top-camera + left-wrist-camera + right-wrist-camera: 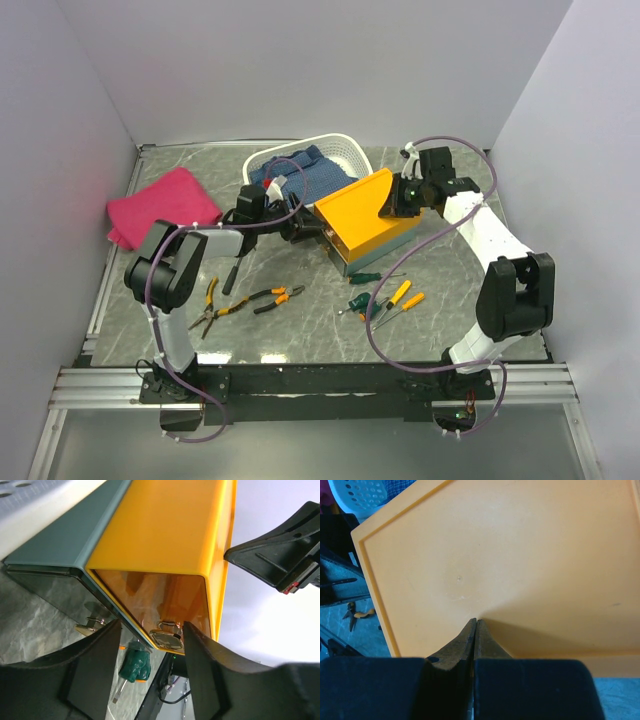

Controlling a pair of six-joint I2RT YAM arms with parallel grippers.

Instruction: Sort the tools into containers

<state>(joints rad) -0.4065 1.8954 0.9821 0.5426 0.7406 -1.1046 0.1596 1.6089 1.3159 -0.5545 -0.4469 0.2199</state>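
The orange-yellow box (pixel 362 218) stands at mid-table, its lid (pixel 372 192) shut on the teal-grey base (pixel 75 535). My left gripper (pixel 150 666) is open at the box's left end, with its fingers on either side of the metal latch (pixel 167 638) and touching nothing. My right gripper (pixel 475 622) is shut, its fingertips pressed against the flat orange lid (pixel 510 555). It also shows in the top view (pixel 403 196) at the lid's right edge. Pliers (pixel 268 298) and screwdrivers (pixel 398 298) lie on the table in front of the box.
A white basket (pixel 345 152) holding blue cloth stands behind the box. A pink cloth (pixel 160 205) lies at far left. Yellow-handled pliers (pixel 210 305) and a black-handled tool (pixel 230 274) lie near my left arm. A green-handled screwdriver (pixel 135 664) lies below the box.
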